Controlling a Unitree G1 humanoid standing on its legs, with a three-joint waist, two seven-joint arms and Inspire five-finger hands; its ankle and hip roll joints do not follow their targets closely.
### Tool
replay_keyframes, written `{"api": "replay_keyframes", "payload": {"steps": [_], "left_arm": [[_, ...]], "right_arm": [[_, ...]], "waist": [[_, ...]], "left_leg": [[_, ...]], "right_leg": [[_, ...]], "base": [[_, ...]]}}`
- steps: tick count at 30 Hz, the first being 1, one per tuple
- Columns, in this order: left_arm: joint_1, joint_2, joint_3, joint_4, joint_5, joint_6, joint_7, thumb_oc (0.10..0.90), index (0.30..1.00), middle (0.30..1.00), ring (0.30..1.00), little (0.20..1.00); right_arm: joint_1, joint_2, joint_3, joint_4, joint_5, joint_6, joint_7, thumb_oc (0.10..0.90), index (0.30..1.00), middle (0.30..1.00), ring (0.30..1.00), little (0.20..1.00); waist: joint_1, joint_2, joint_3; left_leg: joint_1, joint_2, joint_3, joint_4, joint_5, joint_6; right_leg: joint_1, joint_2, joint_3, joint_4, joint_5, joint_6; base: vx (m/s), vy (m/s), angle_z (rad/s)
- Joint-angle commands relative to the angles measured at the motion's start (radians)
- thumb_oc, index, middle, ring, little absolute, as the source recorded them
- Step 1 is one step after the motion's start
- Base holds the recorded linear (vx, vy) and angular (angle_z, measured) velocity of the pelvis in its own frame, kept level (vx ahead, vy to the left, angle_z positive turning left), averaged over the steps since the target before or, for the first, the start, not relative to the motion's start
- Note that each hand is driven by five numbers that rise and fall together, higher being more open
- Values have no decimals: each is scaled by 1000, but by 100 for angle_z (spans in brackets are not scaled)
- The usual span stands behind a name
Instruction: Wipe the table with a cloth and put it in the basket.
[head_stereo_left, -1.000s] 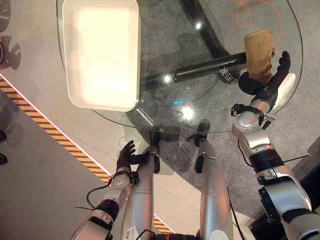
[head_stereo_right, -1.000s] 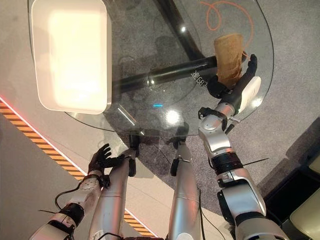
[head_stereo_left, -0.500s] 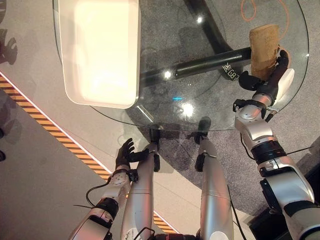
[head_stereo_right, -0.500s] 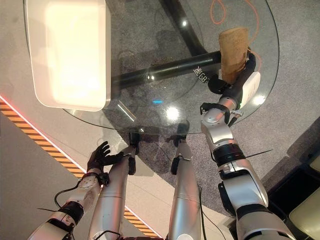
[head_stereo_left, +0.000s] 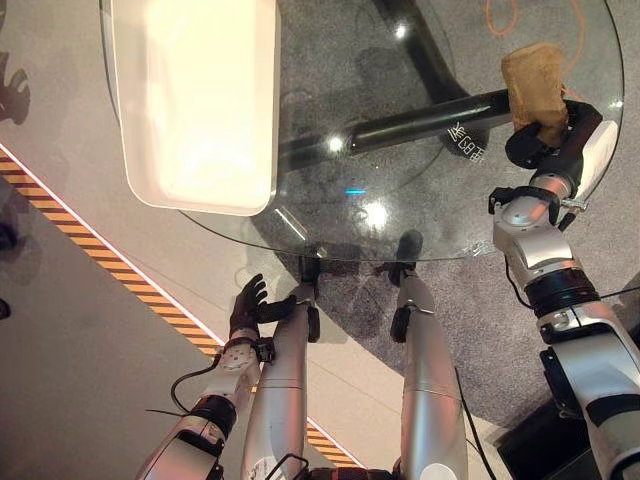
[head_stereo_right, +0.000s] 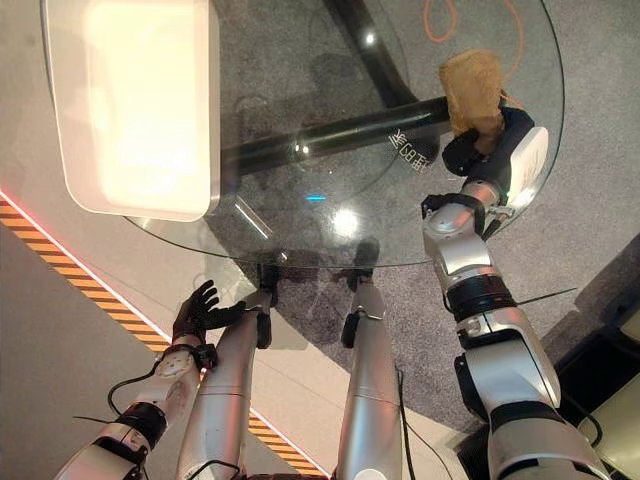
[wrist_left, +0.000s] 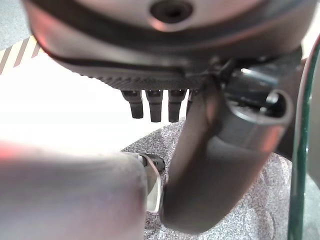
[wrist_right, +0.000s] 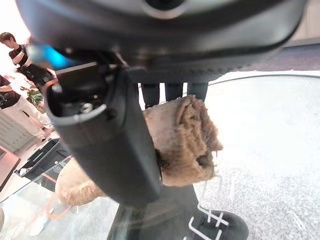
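A brown cloth (head_stereo_left: 535, 80) is bunched at the right side of the round glass table (head_stereo_left: 340, 210). My right hand (head_stereo_left: 555, 145) is shut on it, thumb and fingers curled round the cloth (wrist_right: 185, 140), which is resting on the glass in the right wrist view. The white basket (head_stereo_left: 195, 100) stands on the table's left part. My left hand (head_stereo_left: 250, 305) hangs low below the table's near edge, beside my leg, fingers relaxed and holding nothing.
A black tube of the table's base (head_stereo_left: 400, 125) runs under the glass. An orange cable (head_stereo_right: 440, 20) lies on the floor beyond. A striped orange and black line (head_stereo_left: 110, 275) crosses the floor at the left. People stand far off (wrist_right: 15, 55).
The right hand has curled round the cloth. The camera has shifted a little. The left hand stays put.
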Motion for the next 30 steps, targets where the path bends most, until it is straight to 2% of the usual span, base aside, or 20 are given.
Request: {"api": "replay_keyframes", "payload": {"steps": [1, 10, 14, 17, 22, 30], "left_arm": [[179, -19, -79, 41, -3, 20, 28, 800, 900, 900, 900, 900], [188, -22, -82, 37, -7, 12, 30, 800, 900, 900, 900, 900], [198, -23, -75, 32, -1, 7, 31, 800, 900, 900, 900, 900], [203, -26, -70, 20, 11, 8, 37, 800, 900, 900, 900, 900], [200, -31, -63, 13, 24, 14, 41, 800, 900, 900, 900, 900], [197, -40, -58, 15, 44, 2, 39, 800, 900, 900, 900, 900]], "right_arm": [[0, -29, 48, -46, 31, -14, 23, 100, 300, 300, 300, 200], [8, -22, 44, -82, -9, -29, -8, 100, 300, 300, 300, 200], [15, -24, 44, -133, -76, -16, -3, 100, 300, 300, 300, 200], [18, -21, 62, -224, -160, 28, 55, 100, 300, 300, 300, 200], [31, 13, 104, -312, -230, 67, 155, 100, 300, 300, 300, 200], [44, 87, 207, -366, -299, 116, 308, 100, 300, 300, 300, 200]], "waist": [[28, 57, -12], [30, 58, -12], [29, 55, -12], [27, 52, -12], [25, 50, -12], [31, 57, -12]], "left_leg": [[-32, -102, -46, -69, 71, 44], [-32, -103, -48, -69, 69, 47], [-32, -103, -48, -66, 66, 48], [-33, -102, -46, -63, 64, 51], [-28, -101, -40, -68, 66, 52], [-25, -100, -32, -83, 74, 50]], "right_leg": [[-25, 110, -14, 64, -33, -29], [-25, 110, -15, 66, -37, -28], [-25, 110, -15, 68, -37, -27], [-27, 111, -15, 73, -39, -26], [-24, 110, -15, 69, -41, -25], [-24, 104, -21, 58, -42, -28]], "base": [[0, 0, 0], [0, 0, 0], [0, 0, 0], [0, 0, 0], [0, 0, 0], [0, 0, 0]]}}
